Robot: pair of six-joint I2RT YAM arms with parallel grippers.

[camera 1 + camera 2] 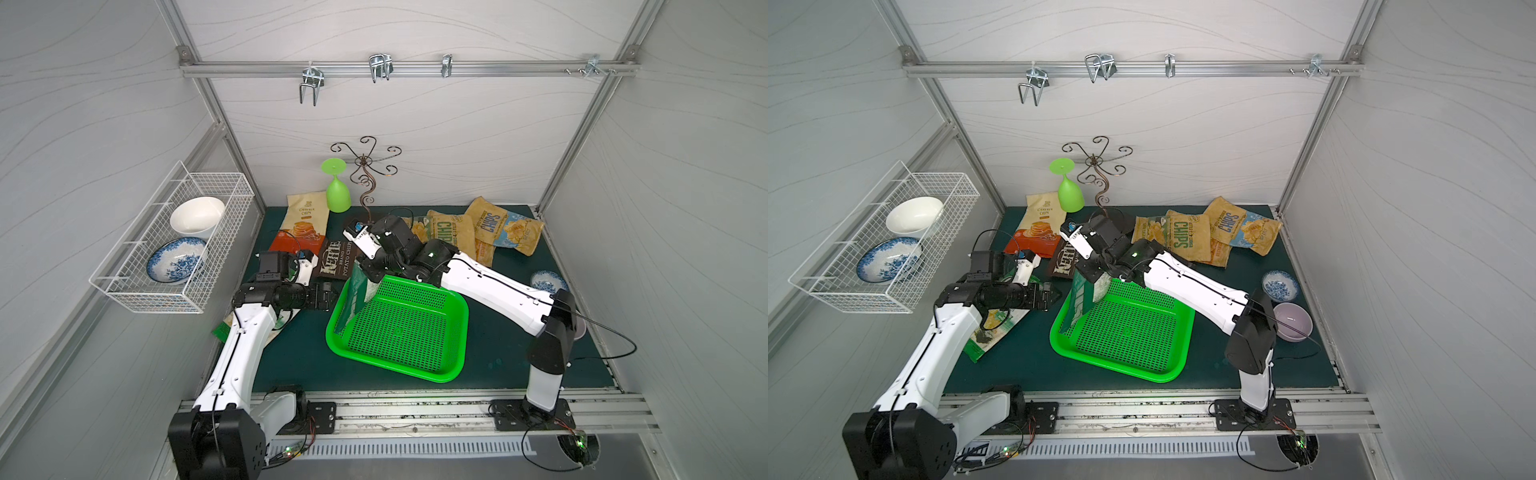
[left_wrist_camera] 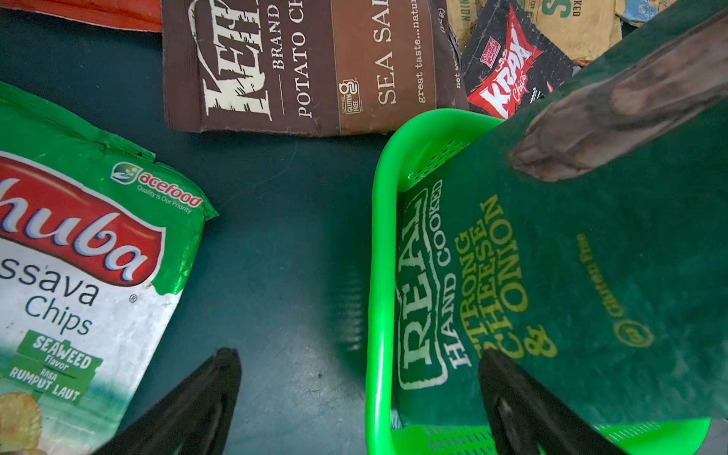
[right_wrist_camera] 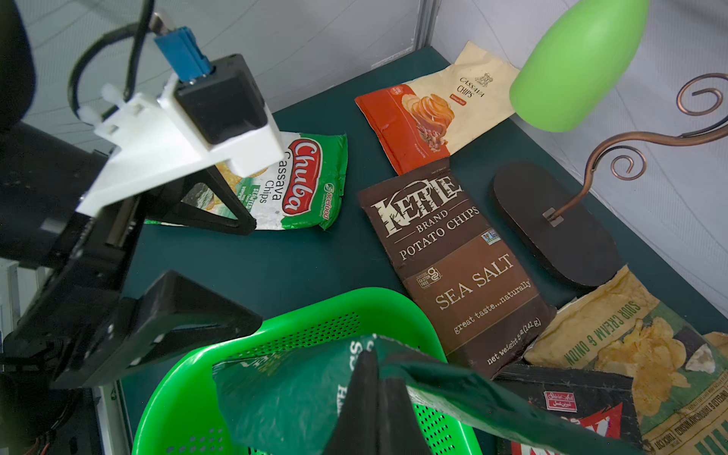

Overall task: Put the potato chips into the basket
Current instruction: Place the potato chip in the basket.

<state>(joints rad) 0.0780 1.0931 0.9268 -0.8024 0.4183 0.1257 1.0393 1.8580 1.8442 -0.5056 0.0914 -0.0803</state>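
While the right gripper (image 3: pixel 374 366) clamps tight on the top edge of the dark green REAL bag (image 1: pixel 353 301), it hangs tilted, lower end inside the green basket (image 1: pixel 415 376) along its left wall. Left gripper (image 2: pixel 358 354): jaws spread wide, empty, just beside that wall. Kettle bag (image 1: pixel 337 261) and Chuba bag (image 2: pixel 78 275) lie outside on the mat (image 1: pixel 291 357).

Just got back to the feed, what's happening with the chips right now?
The right gripper is shut on the top of the dark green bag, which hangs into the left side of the green basket. The left gripper is open and empty beside the basket's left rim. No other bag is in: the Kettle bag, Chuba bag, Krax bag and tan CHIPS bags lie on the mat.
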